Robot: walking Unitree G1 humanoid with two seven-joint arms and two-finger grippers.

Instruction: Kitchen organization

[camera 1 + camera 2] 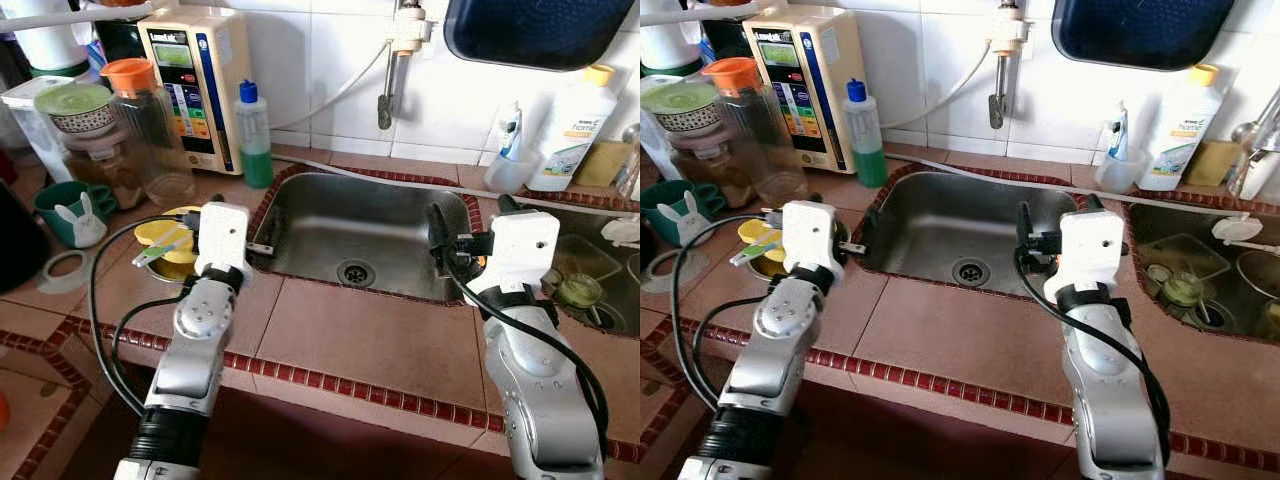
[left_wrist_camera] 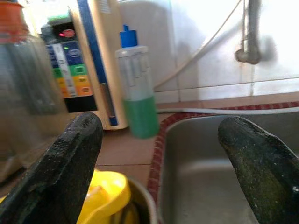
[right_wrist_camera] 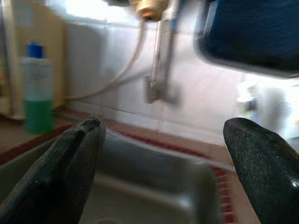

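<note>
Early in the tidying, by the look of it: nothing held, both arms poised at the sides of the sink. Left gripper spread wide at the sink's left edge, empty; right gripper likewise spread wide over the sink's right edge, empty.

Likeliest target judged to be the metal bowl just left of the sink, close beside the left gripper, heaped with yellow lids and a greenish utensil lying across them. Bowl upright, rim partly hidden behind the left arm, contents loose and stacked unevenly.

Next move probably calls for swinging the left gripper away from the sink toward the bowl, lowering over one lid or the rim, then closing. Green soap bottle behind the sink's left corner, upright, untouched
</note>
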